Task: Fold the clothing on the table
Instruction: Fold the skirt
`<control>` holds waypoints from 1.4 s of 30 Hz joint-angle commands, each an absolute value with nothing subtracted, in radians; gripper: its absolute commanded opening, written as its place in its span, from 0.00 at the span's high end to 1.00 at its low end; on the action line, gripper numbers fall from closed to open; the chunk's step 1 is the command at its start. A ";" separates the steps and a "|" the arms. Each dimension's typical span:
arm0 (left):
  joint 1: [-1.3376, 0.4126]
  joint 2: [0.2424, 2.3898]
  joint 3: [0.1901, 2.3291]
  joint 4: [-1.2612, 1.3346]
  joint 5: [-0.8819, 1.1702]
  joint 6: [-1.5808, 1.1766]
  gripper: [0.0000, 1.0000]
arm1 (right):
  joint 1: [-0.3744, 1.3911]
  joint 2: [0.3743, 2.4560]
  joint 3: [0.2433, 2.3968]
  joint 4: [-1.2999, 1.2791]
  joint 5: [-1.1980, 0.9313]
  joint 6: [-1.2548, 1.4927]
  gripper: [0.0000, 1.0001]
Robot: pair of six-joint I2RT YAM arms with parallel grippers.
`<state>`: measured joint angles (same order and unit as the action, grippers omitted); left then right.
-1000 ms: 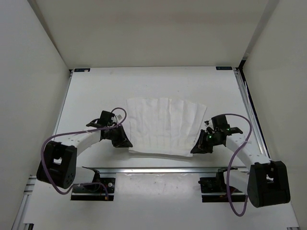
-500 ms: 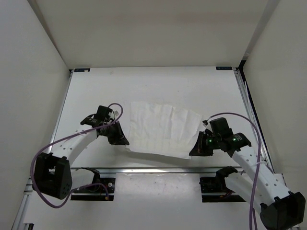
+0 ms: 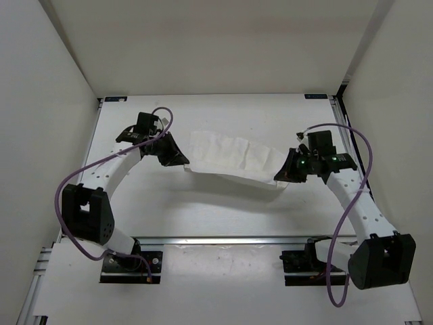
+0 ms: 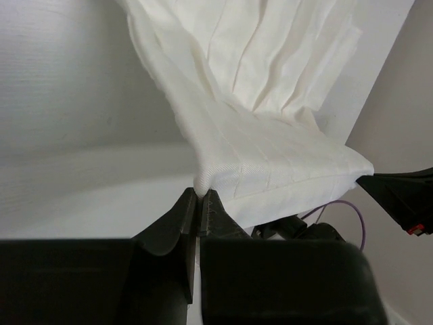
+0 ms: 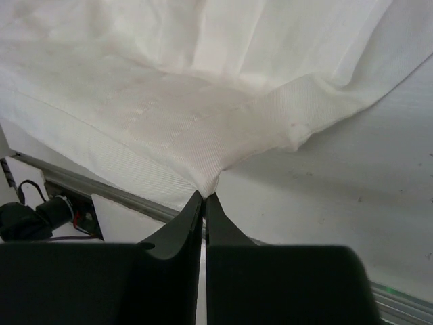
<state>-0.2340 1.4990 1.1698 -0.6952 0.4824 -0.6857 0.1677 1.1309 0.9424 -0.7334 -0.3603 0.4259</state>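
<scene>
So the clothing [image 3: 233, 157] is mid-bench [image 3: 223, 210], a bit toward 12 o'clock. Its far part lies flat, and the near edge is held up off the surface, sagging in the middle. Left jaws are pinched tight on its 9 o'clock corner, right jaws clamped on the 3 o'clock corner.

You saw: clothing [image 3: 233, 157] was white, faint ribbed lines, herringbone weave at hem. Table [image 3: 203, 210] white. Left gripper [image 4: 198, 203], right gripper [image 5: 203, 200] black. Green light [image 3: 300, 162] glowed.
</scene>
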 commanded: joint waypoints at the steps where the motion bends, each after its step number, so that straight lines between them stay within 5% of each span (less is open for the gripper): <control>1: -0.207 1.454 1.169 -0.698 0.410 -0.692 1.00 | 0.199 1.138 1.009 -0.776 -0.273 0.370 1.00; 17: -0.241 1.143 0.919 -0.778 0.357 -0.701 1.00 | 0.422 0.861 0.922 -1.019 -0.268 0.552 1.00; 25: -0.192 1.469 1.109 -0.637 0.405 -0.759 1.00 | 0.103 1.066 0.868 -0.829 -0.506 0.503 1.00; 32: -0.219 1.788 1.347 -0.575 0.338 -0.814 1.00 | 0.041 1.265 0.916 -0.680 -0.517 0.535 1.00; 42: -0.245 2.014 1.414 -0.477 0.278 -0.929 1.00 | -0.030 1.535 1.011 -0.398 -0.529 0.543 0.98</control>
<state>-0.2604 2.0327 1.3808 -0.5430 0.3992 -0.8772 0.0143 1.5059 0.9398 -0.5201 -0.5472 0.5472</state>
